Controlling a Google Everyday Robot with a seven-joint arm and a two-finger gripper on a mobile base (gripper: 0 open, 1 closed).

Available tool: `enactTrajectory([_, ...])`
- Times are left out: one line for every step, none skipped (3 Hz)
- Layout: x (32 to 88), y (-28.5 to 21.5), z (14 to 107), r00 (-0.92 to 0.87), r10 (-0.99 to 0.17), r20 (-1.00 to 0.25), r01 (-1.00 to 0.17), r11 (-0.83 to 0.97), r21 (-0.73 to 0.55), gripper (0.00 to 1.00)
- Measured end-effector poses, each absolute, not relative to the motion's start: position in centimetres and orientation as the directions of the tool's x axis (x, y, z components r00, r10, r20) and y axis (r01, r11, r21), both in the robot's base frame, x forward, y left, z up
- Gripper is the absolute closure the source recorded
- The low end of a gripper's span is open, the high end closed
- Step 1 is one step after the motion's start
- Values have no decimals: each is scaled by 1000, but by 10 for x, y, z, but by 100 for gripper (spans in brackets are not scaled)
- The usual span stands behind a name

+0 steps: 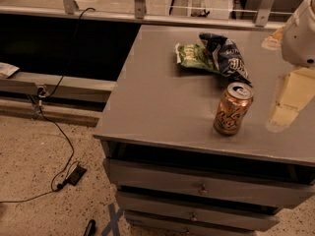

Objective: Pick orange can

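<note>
Camera view: an orange can [233, 108] stands on its base on top of a grey drawer cabinet [157, 97], near the cabinet's front edge and right of its middle, silver lid and pull tab facing up. Pale script lettering runs down the can's side, but no word of it can be read.

At the back of the cabinet top lie a crumpled dark blue chip bag [227, 57] and, touching it on its left, a green snack bag [193, 57]. The print on both is illegible.

The robot's pale gripper [291, 98] hangs over the cabinet's right edge, below a white arm housing [301, 31], apart from the can. Whether it is open or closed cannot be told.

On the speckled floor [34, 181] left of the cabinet, a black cable [59, 132] trails down to a small dark box [76, 174].
</note>
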State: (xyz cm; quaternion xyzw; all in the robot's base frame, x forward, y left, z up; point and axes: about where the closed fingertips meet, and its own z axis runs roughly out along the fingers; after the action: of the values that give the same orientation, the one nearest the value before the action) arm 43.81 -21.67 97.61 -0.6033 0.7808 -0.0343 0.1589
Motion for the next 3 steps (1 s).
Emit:
enactTrajectory([438,-217,976,-222,-953,-207,-931,270,-245,0])
enactTrajectory([449,-211,958,-225,-946,-233,-933,278,-229,0])
enactTrajectory([473,-200,925,-234,-929,-285,-934,297,-200,0])
